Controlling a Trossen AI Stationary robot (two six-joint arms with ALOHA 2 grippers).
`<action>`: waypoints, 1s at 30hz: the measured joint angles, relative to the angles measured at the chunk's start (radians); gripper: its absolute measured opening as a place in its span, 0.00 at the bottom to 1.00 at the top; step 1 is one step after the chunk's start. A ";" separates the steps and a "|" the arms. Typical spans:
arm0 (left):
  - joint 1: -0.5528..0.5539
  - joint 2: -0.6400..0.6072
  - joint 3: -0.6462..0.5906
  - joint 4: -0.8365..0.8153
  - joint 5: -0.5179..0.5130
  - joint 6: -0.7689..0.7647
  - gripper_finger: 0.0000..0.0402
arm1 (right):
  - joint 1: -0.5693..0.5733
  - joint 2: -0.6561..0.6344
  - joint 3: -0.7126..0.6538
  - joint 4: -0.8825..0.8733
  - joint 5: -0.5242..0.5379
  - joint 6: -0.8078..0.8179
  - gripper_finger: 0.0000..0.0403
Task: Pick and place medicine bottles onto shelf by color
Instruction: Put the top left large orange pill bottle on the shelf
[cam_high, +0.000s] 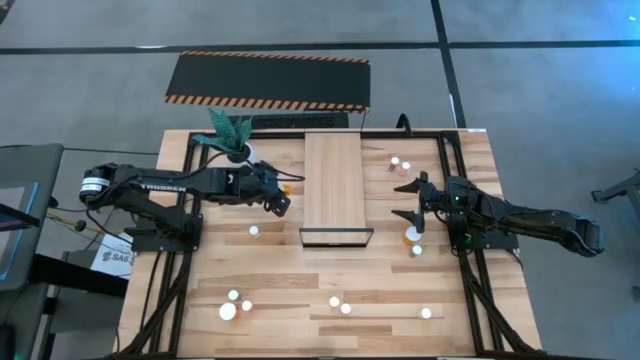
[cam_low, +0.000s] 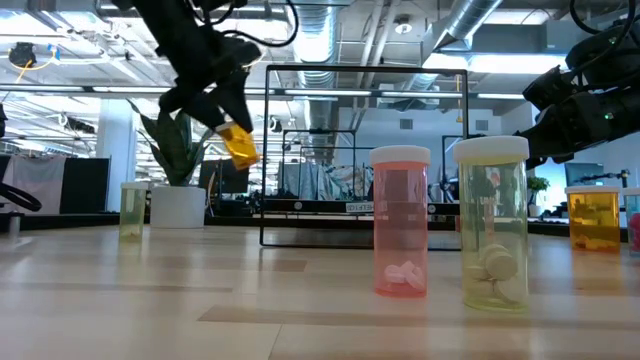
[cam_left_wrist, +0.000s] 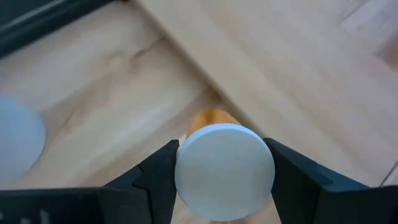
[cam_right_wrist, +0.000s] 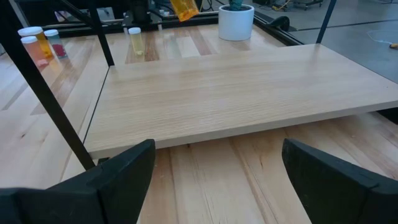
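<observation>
Low view: left gripper (cam_low: 232, 128) clamps orange bottle (cam_low: 240, 146) above table, tilted; right gripper (cam_high: 413, 198) wide open, empty, beside shelf (cam_high: 335, 180).

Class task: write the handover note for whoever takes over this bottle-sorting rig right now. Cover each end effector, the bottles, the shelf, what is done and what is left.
Left end effector: shut on an orange bottle, held above the table beside the shelf's left edge.
Right end effector: open, empty, waiting at the shelf's right side.
Shelf: mid-table, nothing on its board.
Other bottles: scattered on the table, e.g. a pink one and a yellowish one toward the front, and an orange one by the right arm.
Done: one bottle picked.
Left: place it, then sort all the rest by color.
</observation>
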 joint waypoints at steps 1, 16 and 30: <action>0.000 0.000 0.000 0.014 0.001 0.013 0.47 | 0.000 0.000 0.000 0.000 0.000 0.000 0.93; 0.000 0.306 0.235 -0.066 0.064 0.151 0.47 | 0.000 -0.002 0.000 0.002 0.001 0.000 0.93; 0.056 0.587 0.608 -0.299 0.131 0.291 0.47 | 0.000 -0.001 0.000 0.003 0.001 0.000 0.93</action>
